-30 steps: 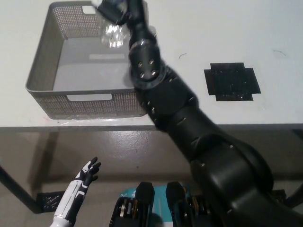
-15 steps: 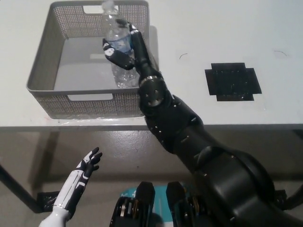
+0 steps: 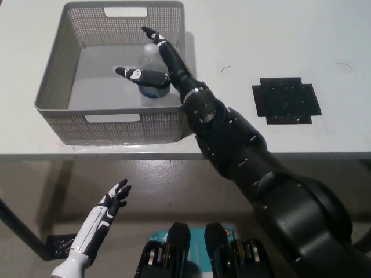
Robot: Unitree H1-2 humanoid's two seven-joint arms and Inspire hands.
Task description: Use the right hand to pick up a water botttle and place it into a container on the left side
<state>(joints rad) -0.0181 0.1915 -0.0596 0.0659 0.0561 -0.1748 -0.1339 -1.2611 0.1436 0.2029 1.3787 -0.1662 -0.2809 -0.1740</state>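
One water bottle (image 3: 153, 86) stands upright inside the single grey mesh basket (image 3: 55, 75) on the desk (image 3: 261, 40), between your right hand's (image 3: 152, 65) spread fingers (image 3: 130, 73), which look released from it. Its label is unreadable. Your left hand (image 3: 113, 200) rests below the desk, fingers apart. One black tape patch (image 3: 285, 99) lies well right of the fingers.

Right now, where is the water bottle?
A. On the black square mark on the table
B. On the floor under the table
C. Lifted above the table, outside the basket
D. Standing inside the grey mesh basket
D: the water bottle stands upright inside the grey mesh basket, with the right robot hand open around it, fingers spread.
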